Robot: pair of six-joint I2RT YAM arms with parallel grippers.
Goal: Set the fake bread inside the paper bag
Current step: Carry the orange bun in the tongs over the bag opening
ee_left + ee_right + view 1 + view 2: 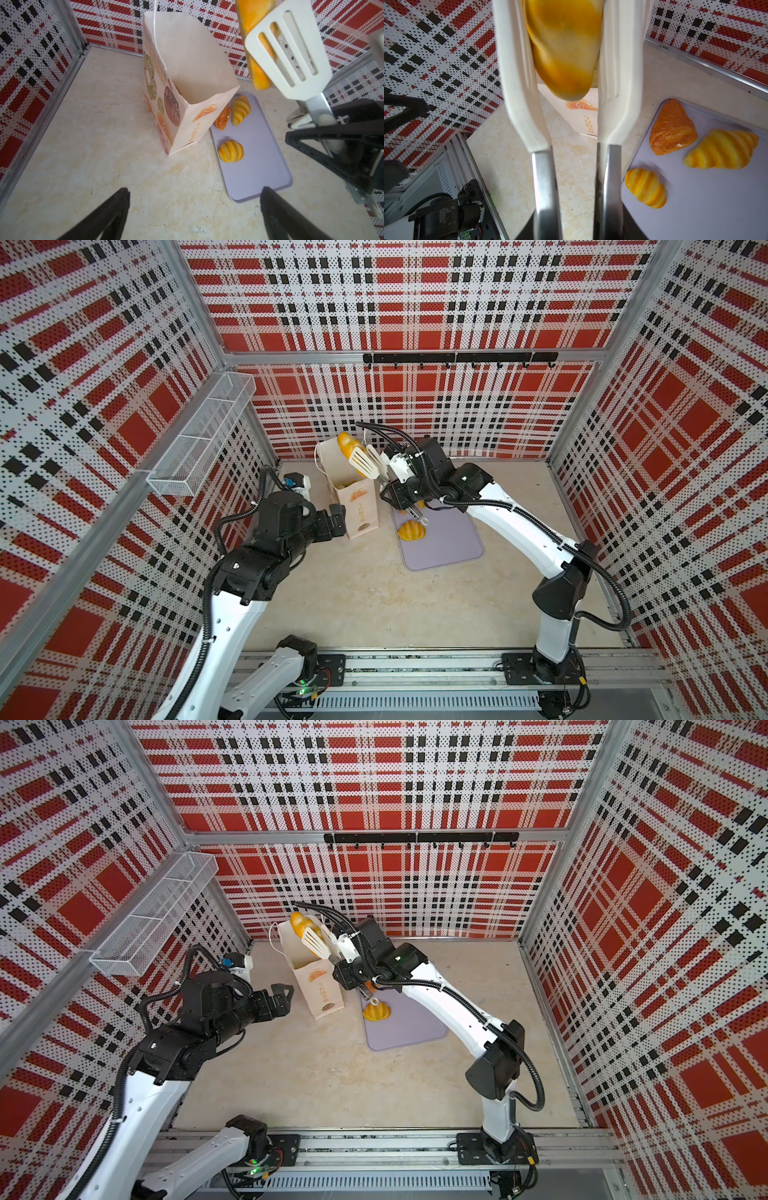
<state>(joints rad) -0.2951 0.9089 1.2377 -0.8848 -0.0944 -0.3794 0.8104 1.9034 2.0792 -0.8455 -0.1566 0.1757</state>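
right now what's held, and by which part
The right gripper clamps the tongs by the handles; their blades pinch the golden bread by its lower half. The left gripper holds nothing.

The paper bag [357, 506] is standing on the surface [374, 605] toward twelve o'clock, and the tray [453, 551] is lying just beside it at four o'clock. On the tray a roll [411, 530] is sitting at the bag side, with two croissants [241, 110] side by side at the roll's twelve o'clock. The tongs [365, 462] are holding a loaf [348, 442] above the bag's twelve-o'clock rim. And the left end effector [287, 999] is hovering at the bag's nine o'clock.
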